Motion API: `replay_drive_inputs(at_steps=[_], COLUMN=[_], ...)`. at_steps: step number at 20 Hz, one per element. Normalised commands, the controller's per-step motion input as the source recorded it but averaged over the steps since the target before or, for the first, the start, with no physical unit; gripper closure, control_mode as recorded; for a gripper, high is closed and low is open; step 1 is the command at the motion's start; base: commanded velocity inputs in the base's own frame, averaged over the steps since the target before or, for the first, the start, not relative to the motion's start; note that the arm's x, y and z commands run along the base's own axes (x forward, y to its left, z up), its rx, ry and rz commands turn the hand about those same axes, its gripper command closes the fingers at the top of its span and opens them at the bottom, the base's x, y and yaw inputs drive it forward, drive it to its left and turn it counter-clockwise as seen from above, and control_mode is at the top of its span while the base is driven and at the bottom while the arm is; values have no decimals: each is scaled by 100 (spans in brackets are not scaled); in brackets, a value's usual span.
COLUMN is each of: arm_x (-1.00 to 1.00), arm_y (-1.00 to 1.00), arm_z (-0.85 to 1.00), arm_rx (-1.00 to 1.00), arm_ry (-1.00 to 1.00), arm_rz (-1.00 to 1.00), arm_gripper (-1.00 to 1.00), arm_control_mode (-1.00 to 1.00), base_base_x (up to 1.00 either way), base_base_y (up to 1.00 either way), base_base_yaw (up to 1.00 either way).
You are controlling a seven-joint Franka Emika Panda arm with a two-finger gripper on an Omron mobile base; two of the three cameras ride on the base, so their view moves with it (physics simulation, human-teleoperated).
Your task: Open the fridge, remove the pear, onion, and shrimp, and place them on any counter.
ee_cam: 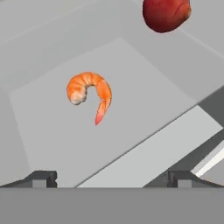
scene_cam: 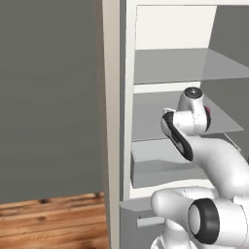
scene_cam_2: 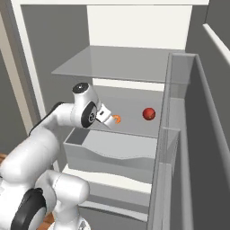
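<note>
Right base view is showing the fridge (scene_cam_2: 134,27) standing open, its white back wall and grey shelves exposed, the door swung out along the right edge of the picture. The gripper (scene_cam_2: 109,119) is reaching in over the middle shelf (scene_cam_2: 134,121), with the shrimp (scene_cam_2: 117,119) lying just beyond its tip, apparently untouched. The onion (scene_cam_2: 149,113) is sitting on the same shelf, farther to the right and near the shrimp, apart from it. A grey drawer (scene_cam_2: 112,152) is standing just below that shelf. Hand view is looking down on the shrimp (ee_cam: 89,94), an orange curled piece lying flat on the grey shelf floor (ee_cam: 52,144), its tail pointing toward the camera; the onion (ee_cam: 166,14), dark red, is lying beyond it at the top edge, partly cut off. The two dark fingertips (ee_cam: 41,178) are standing wide apart at the bottom of that view, the jaws being fully spread and holding nothing. Left base view is showing the white arm (scene_cam: 214,160) bending into the fridge (scene_cam: 127,97) at middle-shelf height, with a sliver of the onion (scene_cam: 208,111) peeking from behind the wrist, and a wooden floor (scene_cam: 48,223) lying at lower left.
</note>
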Motion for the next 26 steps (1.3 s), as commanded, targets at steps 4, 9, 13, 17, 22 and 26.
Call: replay_drive_inputs(at_steps=[4, 9, 13, 17, 22, 26], arm_x=[55, 59, 52, 53, 48, 15], arm_y=[-14, -22, -12, -1, 0, -2], arm_z=[-22, -23, -16, -7, -8, -26], arm_rx=[0, 0, 0, 0, 1, 0], arm_ry=[0, 1, 1, 5, 7, 4], arm_rz=[0, 0, 0, 0, 0, 0], arm_gripper=[-100, -100, -100, -100, -100, -100], arm_control_mode=[-100, -100, -100, -100, -100, -100], base_base_x=[0, 0, 0, 0, 0, 0], base_base_y=[0, 0, 0, 0, 0, 0], base_base_yaw=[0, 0, 0, 0, 0, 0])
